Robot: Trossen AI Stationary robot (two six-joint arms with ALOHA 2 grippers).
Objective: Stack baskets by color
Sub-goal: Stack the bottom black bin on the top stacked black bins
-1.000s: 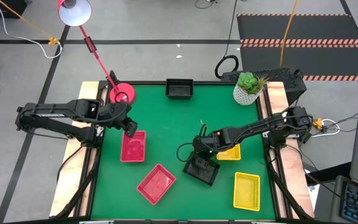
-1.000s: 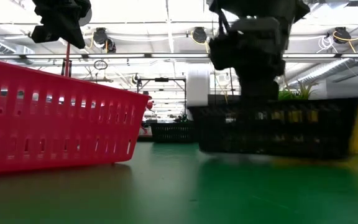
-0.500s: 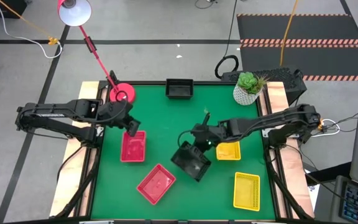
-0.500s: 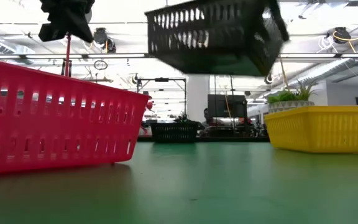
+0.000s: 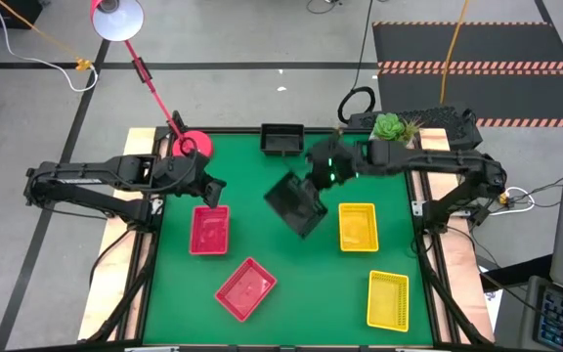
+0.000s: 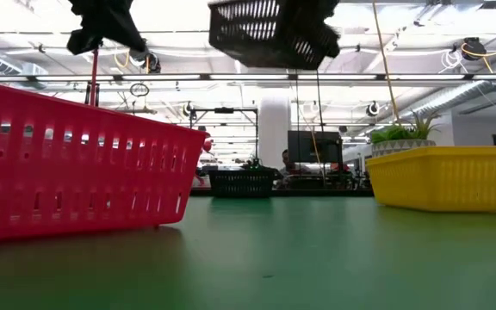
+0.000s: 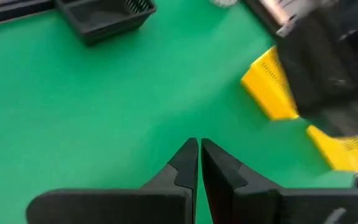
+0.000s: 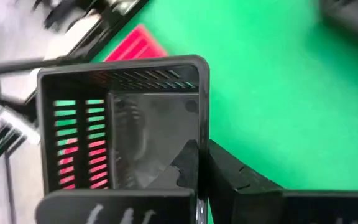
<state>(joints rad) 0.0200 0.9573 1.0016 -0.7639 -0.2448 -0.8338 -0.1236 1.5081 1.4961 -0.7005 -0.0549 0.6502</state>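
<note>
My right gripper point(image 5: 314, 185) is shut on a black basket point(image 5: 295, 206), high over the table's middle; the low view shows this basket point(image 6: 269, 33) up in the air. A second black basket point(image 5: 281, 139) rests on its bottom at the far edge. Two red baskets point(image 5: 209, 230) point(image 5: 245, 288) lie on the left, two yellow baskets point(image 5: 358, 227) point(image 5: 387, 299) on the right. My left gripper point(image 5: 212, 187) hovers shut and empty above the far end of the upper red basket, fingertips together in its wrist view point(image 7: 198, 146). My right gripper pinches one side wall of the black basket point(image 8: 202, 118) at its rim, one finger point(image 8: 187, 163) inside the basket and the other outside. The fingers slant down from the table's right. The basket hangs tilted below them, lifted clear of the table.
A pink-red round lamp base point(image 5: 193, 148) stands at the far left corner and a white plant pot point(image 5: 387, 147) at the far right. Bare green mat lies around the table's middle point(image 5: 281, 249), between the red and yellow baskets.
My right gripper has risen and swung toward the far edge with the black basket. The basket, which sat on the mat near the front beside a yellow basket, is now lifted clear and tilted, high over the table's middle.
</note>
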